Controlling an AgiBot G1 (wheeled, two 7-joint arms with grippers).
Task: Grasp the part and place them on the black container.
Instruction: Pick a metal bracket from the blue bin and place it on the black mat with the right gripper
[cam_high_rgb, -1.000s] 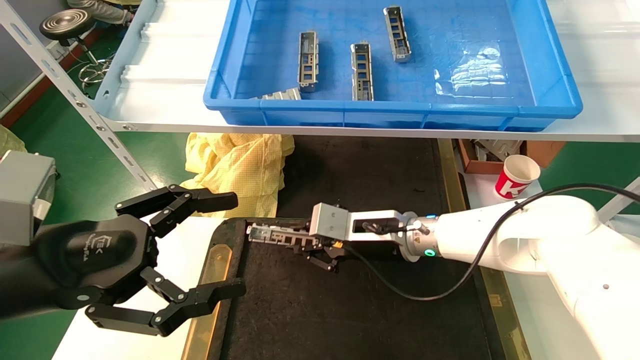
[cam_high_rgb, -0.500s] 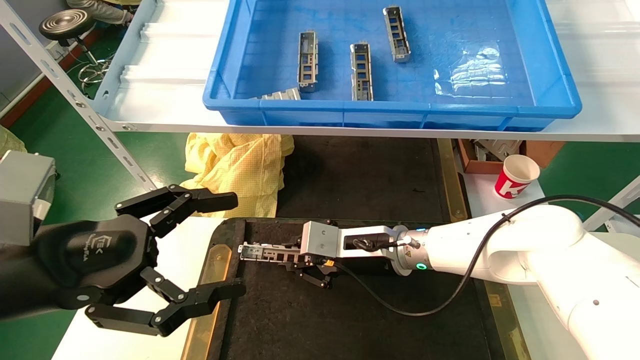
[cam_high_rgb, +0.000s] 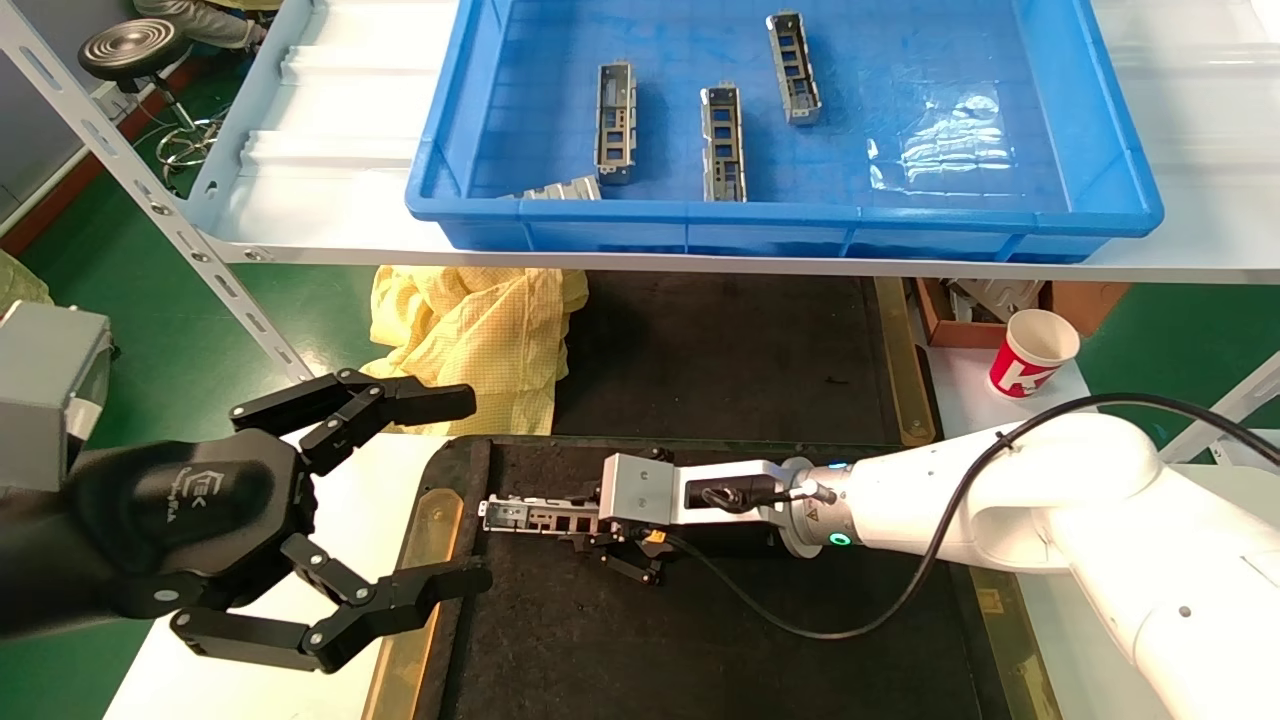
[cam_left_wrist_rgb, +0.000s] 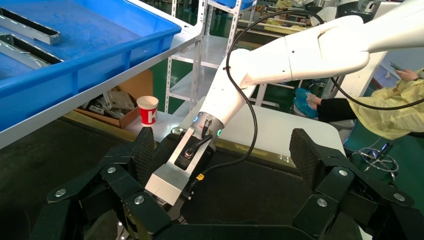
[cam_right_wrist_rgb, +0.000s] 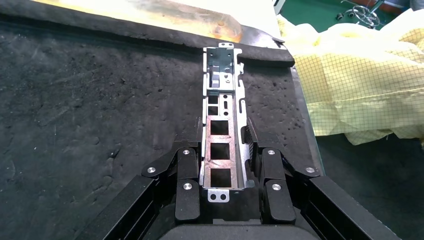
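My right gripper (cam_high_rgb: 592, 522) is shut on the part (cam_high_rgb: 530, 514), a slim grey metal channel with rectangular cut-outs. It holds the part low over the far left corner of the black container (cam_high_rgb: 700, 640). In the right wrist view both fingers (cam_right_wrist_rgb: 248, 131) press the sides of the part (cam_right_wrist_rgb: 220, 95), whose free end reaches almost to the raised rim of the black container (cam_right_wrist_rgb: 100, 100). I cannot tell whether the part touches the felt. My left gripper (cam_high_rgb: 478, 488) hangs open and empty beside the tray's left edge; the left wrist view shows this left gripper (cam_left_wrist_rgb: 223, 150) spread wide.
A blue bin (cam_high_rgb: 1100, 215) on the shelf above holds several more grey parts (cam_high_rgb: 723, 140). A yellow cloth (cam_high_rgb: 480, 330) lies behind the tray's left corner. A red-and-white paper cup (cam_high_rgb: 1032, 352) and a cardboard box (cam_high_rgb: 950, 320) stand at the right. A slanted shelf post (cam_high_rgb: 150, 200) runs at left.
My right gripper has carried the part leftward and lower onto the tray's far left corner area, slowing over the last half second. The left arm has not moved.
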